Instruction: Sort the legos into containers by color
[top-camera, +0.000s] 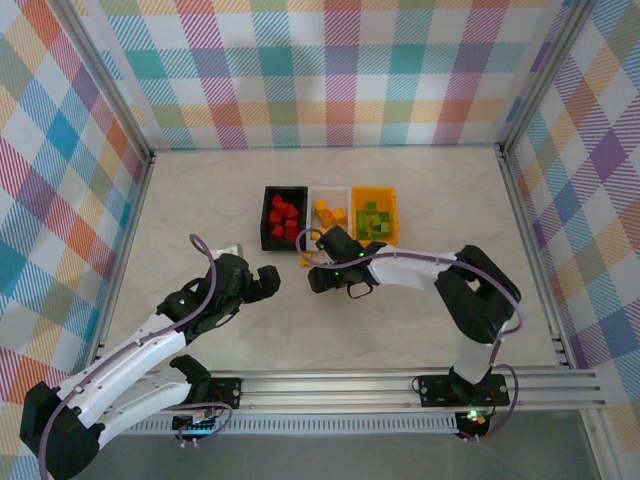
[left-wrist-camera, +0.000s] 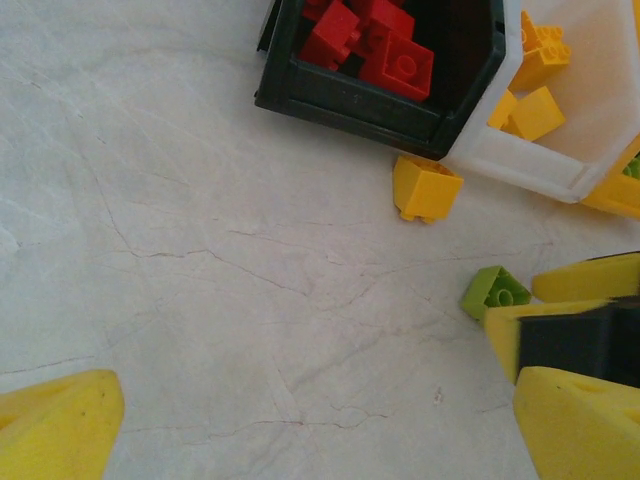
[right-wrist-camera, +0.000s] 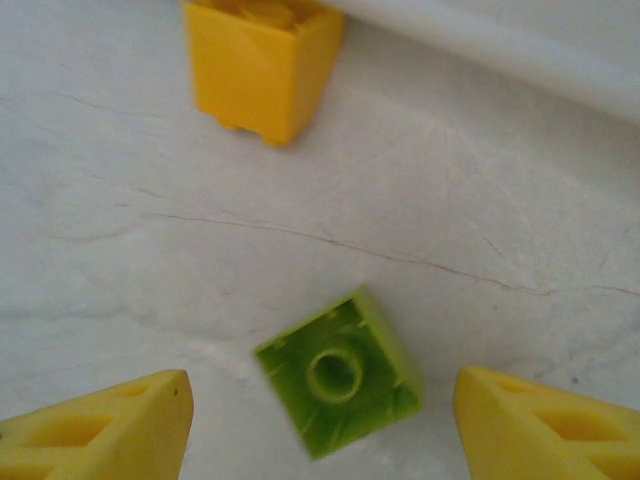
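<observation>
A lime green lego (right-wrist-camera: 340, 372) lies upside down on the table between the fingers of my right gripper (right-wrist-camera: 322, 388), which is open and touches it on neither side. A yellow lego (right-wrist-camera: 262, 65) rests just beyond it, by the white bin's wall (right-wrist-camera: 500, 40). From above, my right gripper (top-camera: 318, 268) hovers in front of the containers: a black bin (top-camera: 266, 216) with red legos, a white bin (top-camera: 315, 200) with yellow ones, an orange bin (top-camera: 392, 212) with green ones. My left gripper (top-camera: 266, 282) is open, with nothing in it, to the left of these.
In the left wrist view the loose yellow lego (left-wrist-camera: 426, 187) and the green lego (left-wrist-camera: 494, 291) lie near the black bin (left-wrist-camera: 350, 105) and white bin (left-wrist-camera: 520, 165), with the right gripper's fingers (left-wrist-camera: 560, 320) next to the green one. Checked walls enclose the table.
</observation>
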